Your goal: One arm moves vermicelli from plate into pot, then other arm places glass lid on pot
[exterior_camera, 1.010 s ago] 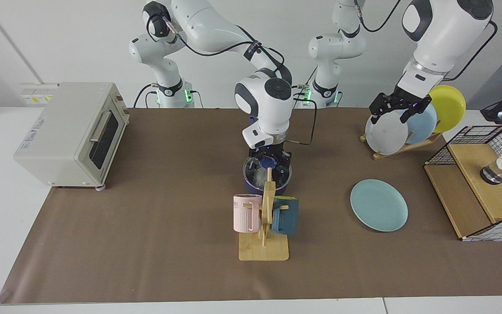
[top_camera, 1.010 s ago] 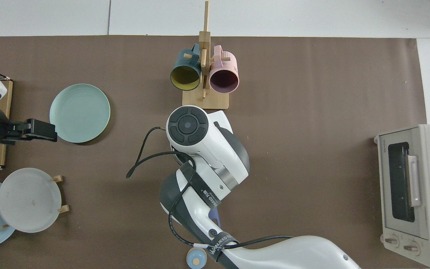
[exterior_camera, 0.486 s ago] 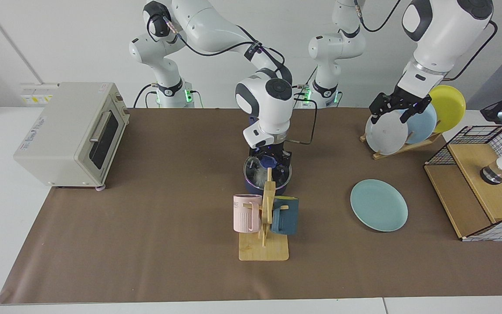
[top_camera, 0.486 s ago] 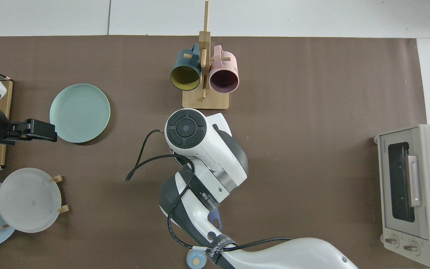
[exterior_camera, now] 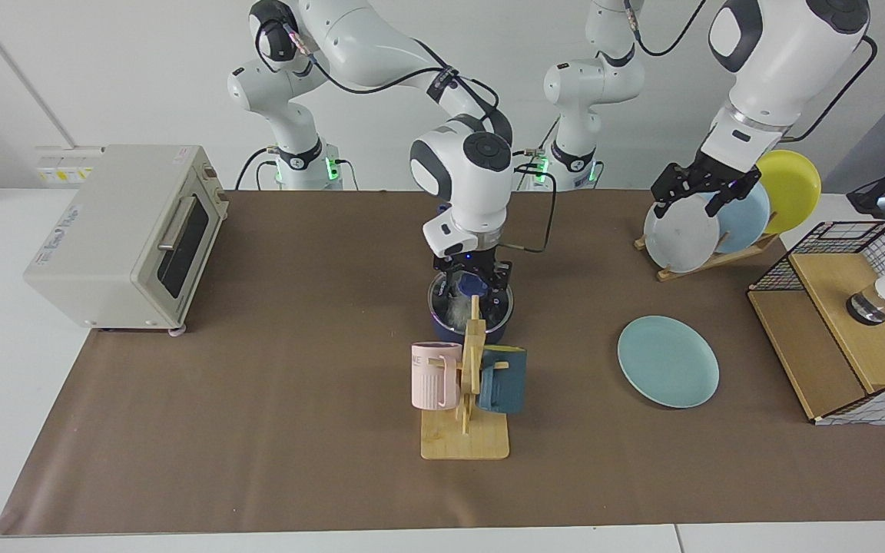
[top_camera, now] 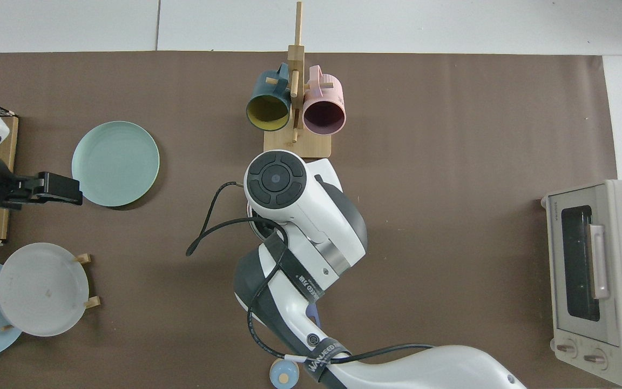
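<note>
The dark blue pot (exterior_camera: 450, 329) stands at the table's middle, behind the mug rack. The glass lid (exterior_camera: 446, 296) lies on it, and the white vermicelli (exterior_camera: 454, 312) shows through the glass. My right gripper (exterior_camera: 474, 283) hangs just over the lid, open, with its fingers on either side of the blue knob (exterior_camera: 472, 286). In the top view the right arm (top_camera: 300, 216) covers the pot; only a piece of the blue handle (top_camera: 313, 314) shows. The teal plate (exterior_camera: 667, 361) (top_camera: 115, 163) lies bare. My left gripper (exterior_camera: 700, 196) (top_camera: 54, 189) waits open, high beside the upright plates.
A wooden mug rack (exterior_camera: 467, 399) with a pink and a dark blue mug stands right in front of the pot. A toaster oven (exterior_camera: 127, 234) is at one end; a rack of upright plates (exterior_camera: 707, 223) and a wire-and-wood basket (exterior_camera: 842, 322) at the other.
My right arm's hand has risen a little over the pot while the lid stays lying on it. The left arm has not moved.
</note>
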Motion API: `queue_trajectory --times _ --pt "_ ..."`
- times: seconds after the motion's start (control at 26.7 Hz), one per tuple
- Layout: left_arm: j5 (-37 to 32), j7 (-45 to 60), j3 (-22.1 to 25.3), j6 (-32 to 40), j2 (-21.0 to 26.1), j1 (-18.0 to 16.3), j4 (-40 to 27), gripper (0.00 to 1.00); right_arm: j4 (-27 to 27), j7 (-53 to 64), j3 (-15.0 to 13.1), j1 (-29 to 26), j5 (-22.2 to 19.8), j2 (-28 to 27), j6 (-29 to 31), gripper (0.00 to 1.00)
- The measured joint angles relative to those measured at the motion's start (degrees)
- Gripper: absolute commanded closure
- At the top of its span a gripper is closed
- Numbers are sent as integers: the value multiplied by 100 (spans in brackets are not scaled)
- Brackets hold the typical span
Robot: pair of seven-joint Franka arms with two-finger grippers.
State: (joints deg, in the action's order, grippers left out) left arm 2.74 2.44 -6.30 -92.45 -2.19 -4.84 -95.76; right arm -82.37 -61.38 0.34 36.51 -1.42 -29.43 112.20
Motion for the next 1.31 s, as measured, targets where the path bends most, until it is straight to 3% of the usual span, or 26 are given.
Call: queue_trajectory --times 0.41,0.75,1.31 --pt "0 0 15 0 0 -15 0 0 477 123 -17 -126 1 299 -571 0" --pt "0 1 14 0 0 -29 0 0 478 1701 -19 -893 100 913 -957 0" --pt "-34 -5 14 -292 0 -249 2 0 -632 4967 -37 -2642 132 1986 -1195 0"
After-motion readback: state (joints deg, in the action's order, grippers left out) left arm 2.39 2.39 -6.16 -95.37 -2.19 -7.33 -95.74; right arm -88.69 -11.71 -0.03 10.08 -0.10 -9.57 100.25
